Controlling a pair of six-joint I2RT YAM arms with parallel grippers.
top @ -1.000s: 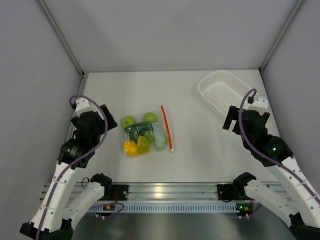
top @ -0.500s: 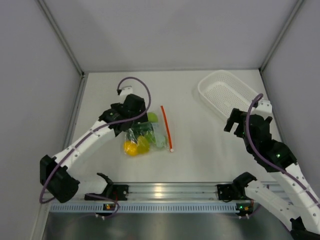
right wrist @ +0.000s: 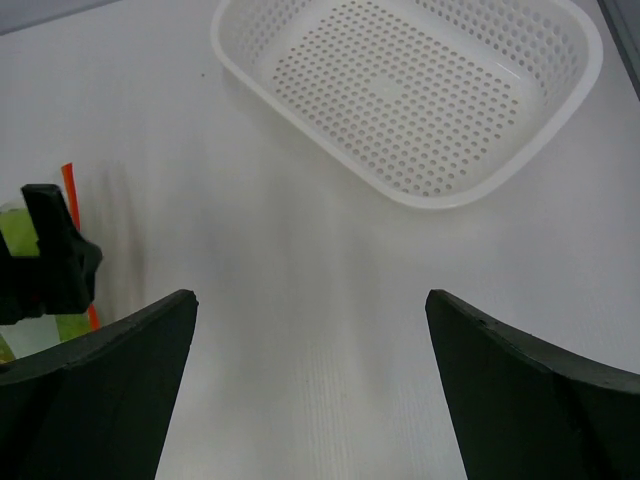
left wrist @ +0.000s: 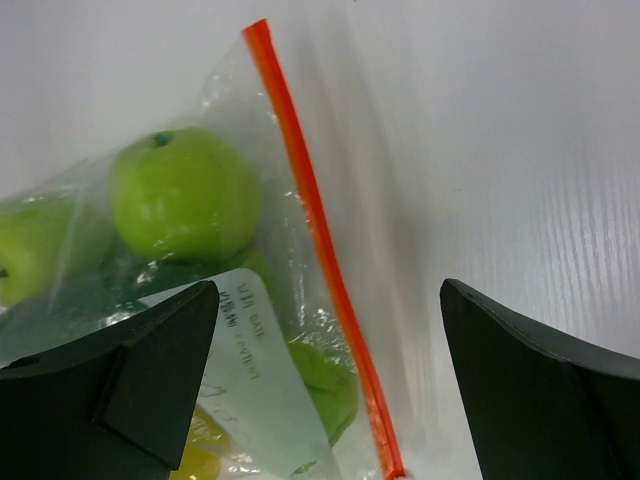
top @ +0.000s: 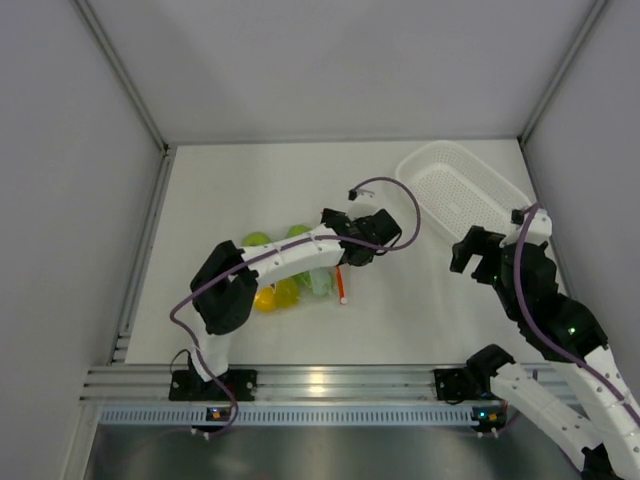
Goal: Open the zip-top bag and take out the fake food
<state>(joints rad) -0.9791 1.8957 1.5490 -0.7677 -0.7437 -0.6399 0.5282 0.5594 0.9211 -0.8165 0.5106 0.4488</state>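
The zip-top bag lies flat on the white table, near the middle. It is clear, thin and crinkly, with a long orange-red strip down one edge. The fake food is inside it: smooth, shiny, round green pieces and yellow ones.

The left gripper hangs right over the strip edge of the bag. Its two black fingers are spread wide, with the strip showing between them. It holds nothing. It does not touch the bag.

The right gripper is far off to the side, wide apart too, with nothing in it. A white oval basket, full of little holes, sits near it.
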